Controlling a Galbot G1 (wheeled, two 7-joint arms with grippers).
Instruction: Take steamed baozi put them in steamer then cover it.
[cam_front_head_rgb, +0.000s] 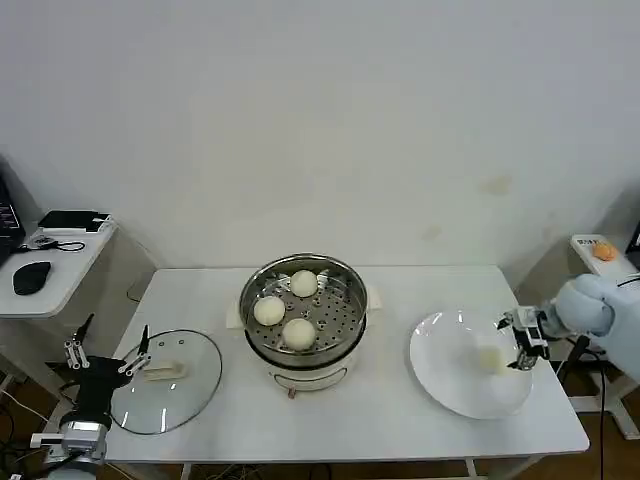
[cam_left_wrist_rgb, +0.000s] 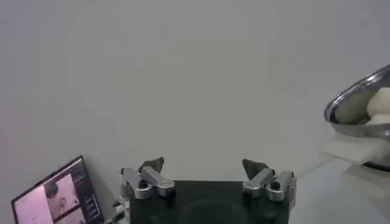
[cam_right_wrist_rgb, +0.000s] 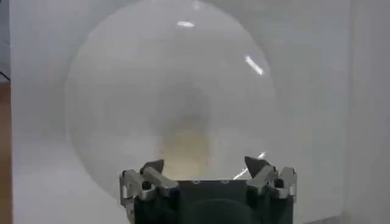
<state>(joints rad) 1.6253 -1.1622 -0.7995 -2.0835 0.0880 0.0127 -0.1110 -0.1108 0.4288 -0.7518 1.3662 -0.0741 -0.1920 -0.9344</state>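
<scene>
Overhead, right end effector (cam_front_head_rgb: 519, 343) gapes wide over the plate's (cam_front_head_rgb: 440, 375) last baozi (cam_front_head_rgb: 489, 358).

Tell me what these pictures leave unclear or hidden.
- Last baozi on the plate: a blurred pale smear in head and right wrist views, shape unclear.
- Right gripper: contact with it too small to judge, head view.
- Steamer: cut off by the left wrist view's edge.
- Left gripper hangs open.

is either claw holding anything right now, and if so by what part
Nothing is held. The right claw hangs open over the white plate, above the last baozi but not yet around it. The left claw waits open beside the cover.
</scene>
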